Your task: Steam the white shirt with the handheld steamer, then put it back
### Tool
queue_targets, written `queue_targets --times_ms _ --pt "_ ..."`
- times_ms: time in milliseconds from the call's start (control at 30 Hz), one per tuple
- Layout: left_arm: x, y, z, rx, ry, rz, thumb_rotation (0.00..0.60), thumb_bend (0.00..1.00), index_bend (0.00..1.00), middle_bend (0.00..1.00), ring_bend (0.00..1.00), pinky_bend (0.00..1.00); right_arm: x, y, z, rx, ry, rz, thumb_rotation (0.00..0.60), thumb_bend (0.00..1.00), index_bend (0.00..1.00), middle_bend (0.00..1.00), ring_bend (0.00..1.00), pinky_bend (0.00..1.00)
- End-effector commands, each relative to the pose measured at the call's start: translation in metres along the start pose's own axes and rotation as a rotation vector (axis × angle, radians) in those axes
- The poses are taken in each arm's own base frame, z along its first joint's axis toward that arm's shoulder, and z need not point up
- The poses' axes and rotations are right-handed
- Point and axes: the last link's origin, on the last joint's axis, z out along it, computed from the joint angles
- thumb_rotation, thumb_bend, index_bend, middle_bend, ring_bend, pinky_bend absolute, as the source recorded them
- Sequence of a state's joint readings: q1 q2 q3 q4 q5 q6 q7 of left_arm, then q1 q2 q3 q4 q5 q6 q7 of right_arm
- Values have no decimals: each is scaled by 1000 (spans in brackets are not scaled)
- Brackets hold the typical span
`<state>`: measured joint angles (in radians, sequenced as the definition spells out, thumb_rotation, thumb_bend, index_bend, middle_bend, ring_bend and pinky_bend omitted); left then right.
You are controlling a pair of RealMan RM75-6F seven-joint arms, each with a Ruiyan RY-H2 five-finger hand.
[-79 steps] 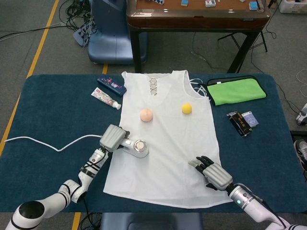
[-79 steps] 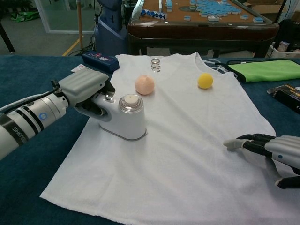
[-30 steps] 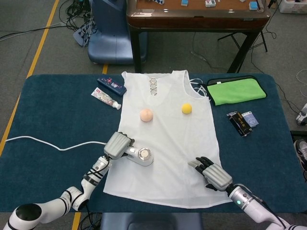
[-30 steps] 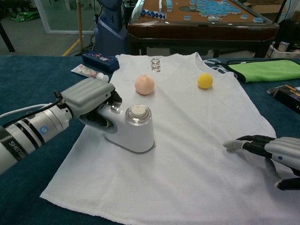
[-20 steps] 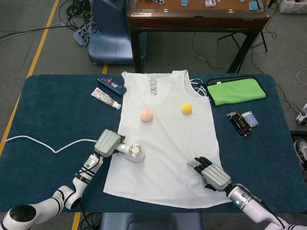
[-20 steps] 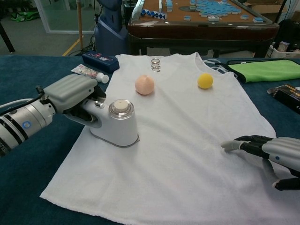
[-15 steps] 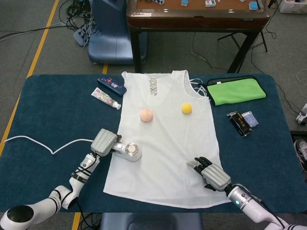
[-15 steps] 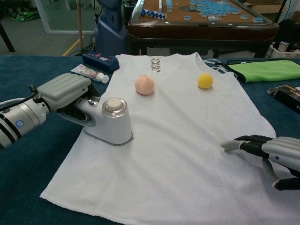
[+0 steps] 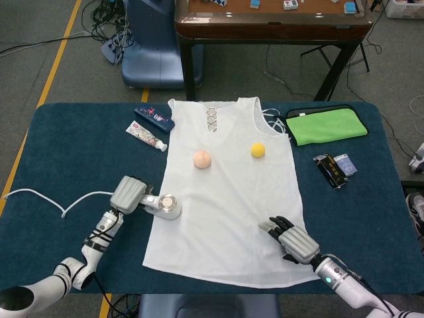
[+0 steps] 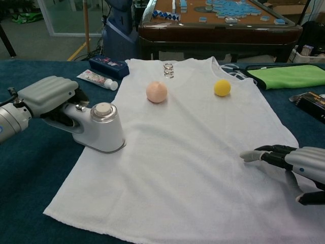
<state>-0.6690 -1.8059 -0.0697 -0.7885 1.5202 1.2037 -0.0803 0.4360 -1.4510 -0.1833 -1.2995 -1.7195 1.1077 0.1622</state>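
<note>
Gripping the handheld steamer (image 10: 99,128) by its handle, the left hand (image 10: 48,96) has its head at the white shirt's (image 9: 228,199) left edge. The right hand (image 10: 294,163), fingers spread and empty, rests on the shirt's lower right part. Steaming looks underway; putting back remains.

Dark teal table (image 9: 79,146) throughout. Plain white shirt (image 9: 228,199) at centre frame, with a pale peach ball (image 9: 202,159) and a yellow ball (image 9: 258,150) on it. White steamer (image 9: 165,206) with silver cap at lower left, held in a grey left hand (image 9: 129,194). Grey-backed right hand (image 9: 291,240) with black fingers (image 9: 273,226) at lower right. Bright green cloth (image 9: 326,125) with black edging at upper right. Navy box (image 9: 154,118) with red markings and a white tube (image 9: 146,136) with red print at upper left. White cable (image 9: 59,201) at far left.
</note>
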Motion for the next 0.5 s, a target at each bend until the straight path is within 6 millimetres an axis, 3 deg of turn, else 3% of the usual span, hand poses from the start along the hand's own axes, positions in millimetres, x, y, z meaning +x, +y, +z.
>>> queue_targets --times_ms 33,200,267,367,500 --pt "6 -7 -4 19 16 -27 600 205 828 795 678 640 1 0 -1 0 4 1 600 1000 0 118 7 0" --pt "22 -23 -11 75 54 -87 600 205 829 795 679 640 4 -1 -1 4 31 10 600 970 0 118 7 0" --pt "27 -31 -14 98 63 -96 600 205 829 795 679 640 5 -1 -1 6 46 14 600 820 0 118 7 0" --pt "35 -47 -20 143 74 -97 600 205 829 795 678 640 8 -2 -1 11 74 11 600 431 0 118 7 0" --pt "39 -67 -28 191 68 -83 600 205 828 795 679 640 13 -3 -1 19 104 18 600 266 0 118 7 0"
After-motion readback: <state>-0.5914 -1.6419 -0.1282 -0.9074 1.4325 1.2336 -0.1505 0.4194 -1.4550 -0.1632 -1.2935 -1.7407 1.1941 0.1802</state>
